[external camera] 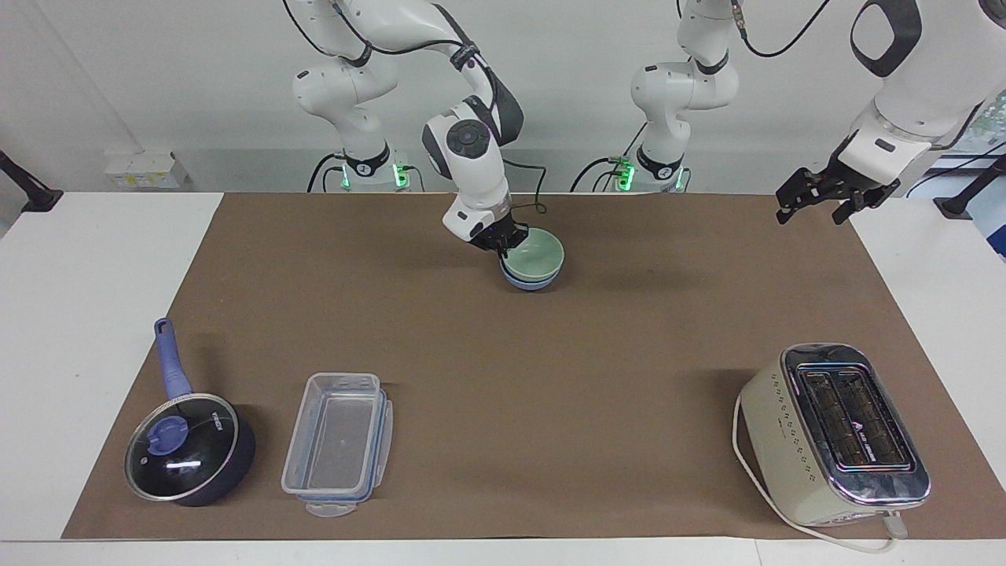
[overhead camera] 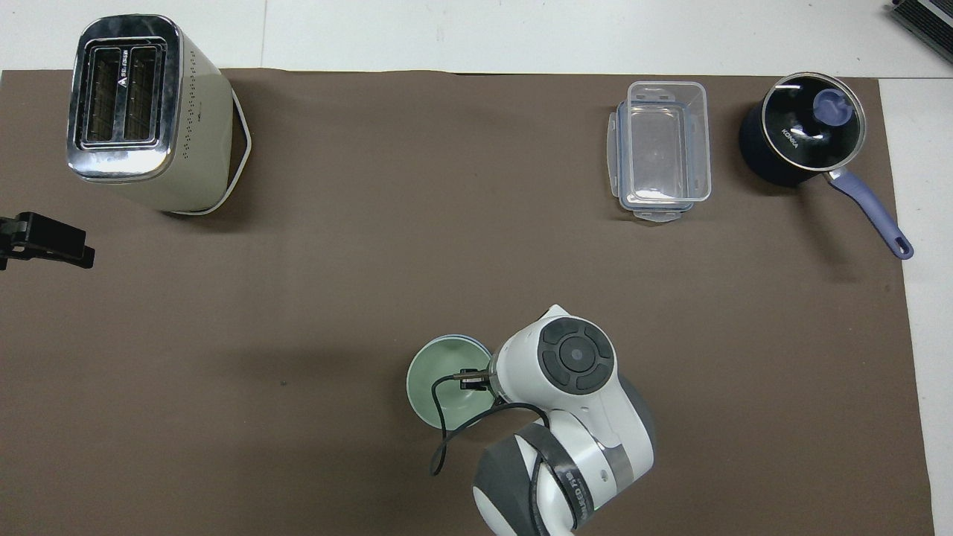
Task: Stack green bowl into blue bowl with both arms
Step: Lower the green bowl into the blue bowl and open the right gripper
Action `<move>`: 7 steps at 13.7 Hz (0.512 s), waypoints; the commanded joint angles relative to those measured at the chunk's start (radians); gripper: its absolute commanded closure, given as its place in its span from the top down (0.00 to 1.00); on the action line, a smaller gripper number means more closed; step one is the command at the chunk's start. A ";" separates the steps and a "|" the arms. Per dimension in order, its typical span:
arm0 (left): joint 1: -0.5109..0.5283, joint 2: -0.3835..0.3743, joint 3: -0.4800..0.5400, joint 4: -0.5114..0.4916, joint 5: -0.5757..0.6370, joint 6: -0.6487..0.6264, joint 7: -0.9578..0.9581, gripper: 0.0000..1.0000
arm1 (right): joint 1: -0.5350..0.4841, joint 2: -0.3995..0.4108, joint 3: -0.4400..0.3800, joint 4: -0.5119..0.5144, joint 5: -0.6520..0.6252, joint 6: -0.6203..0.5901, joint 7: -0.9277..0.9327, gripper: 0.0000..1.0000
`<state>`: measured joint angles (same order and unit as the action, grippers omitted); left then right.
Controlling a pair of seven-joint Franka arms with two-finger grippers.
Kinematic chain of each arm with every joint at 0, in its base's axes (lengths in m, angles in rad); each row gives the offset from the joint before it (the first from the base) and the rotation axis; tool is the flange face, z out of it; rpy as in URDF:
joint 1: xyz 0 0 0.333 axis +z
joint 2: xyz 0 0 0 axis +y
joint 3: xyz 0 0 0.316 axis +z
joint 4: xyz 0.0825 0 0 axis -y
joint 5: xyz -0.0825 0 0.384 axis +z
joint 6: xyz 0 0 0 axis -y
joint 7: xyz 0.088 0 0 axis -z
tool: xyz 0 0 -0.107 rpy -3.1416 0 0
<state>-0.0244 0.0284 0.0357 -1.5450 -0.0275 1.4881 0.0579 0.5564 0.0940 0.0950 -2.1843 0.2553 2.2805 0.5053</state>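
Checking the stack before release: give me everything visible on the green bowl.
The green bowl is small, round, pale mint, smooth and matte, upright and empty. It sits nested in the blue bowl, of which only a lower band and a sliver of rim show. The pair stands on the brown mat near the robots, about midway between the arms. The right hand is at the bowl's rim on the right arm's side, shut on it.
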 commanded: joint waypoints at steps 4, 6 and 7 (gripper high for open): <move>-0.005 0.005 0.004 0.020 0.012 -0.025 -0.012 1.00 | -0.006 -0.029 -0.003 -0.003 0.007 0.014 0.012 0.55; -0.005 0.005 0.004 0.020 0.012 -0.025 -0.012 1.00 | -0.013 -0.065 -0.014 -0.003 0.002 0.011 0.012 0.80; -0.005 0.005 0.004 0.020 0.012 -0.025 -0.012 1.00 | -0.036 -0.086 -0.015 -0.003 0.002 0.008 0.012 0.87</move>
<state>-0.0244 0.0284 0.0357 -1.5450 -0.0275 1.4881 0.0578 0.5517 0.0605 0.0798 -2.1732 0.2553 2.2832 0.5053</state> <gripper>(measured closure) 0.000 0.304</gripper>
